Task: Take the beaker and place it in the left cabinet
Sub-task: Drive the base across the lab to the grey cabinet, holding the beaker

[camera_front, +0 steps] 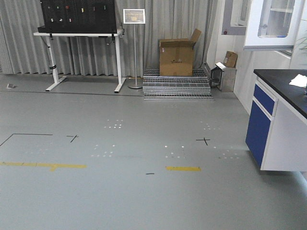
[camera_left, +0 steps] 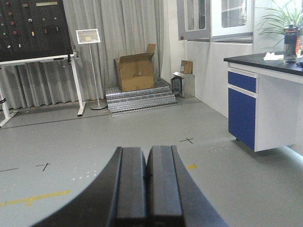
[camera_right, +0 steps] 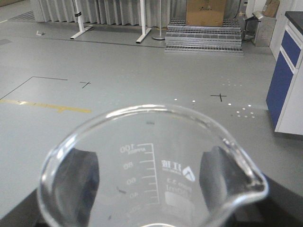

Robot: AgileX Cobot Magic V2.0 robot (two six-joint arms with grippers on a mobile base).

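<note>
The clear glass beaker (camera_right: 151, 165), with white scale print and a pour spout at the lower right, fills the right wrist view. My right gripper (camera_right: 149, 177) is shut on it, its dark fingers (camera_right: 80, 177) pressing both sides of the glass. My left gripper (camera_left: 147, 184) is shut and empty, its two dark fingers together, held above the grey floor. The left cabinet with flat shelves is out of view. Neither gripper shows in the front view.
A blue-fronted, black-topped lab bench (camera_front: 280, 129) stands at the right, also in the left wrist view (camera_left: 265, 104). Glass-doored wall units (camera_front: 271, 24) hang above it. A cardboard box (camera_front: 176, 57) on metal grates and a white-legged table (camera_front: 84, 52) stand at the back.
</note>
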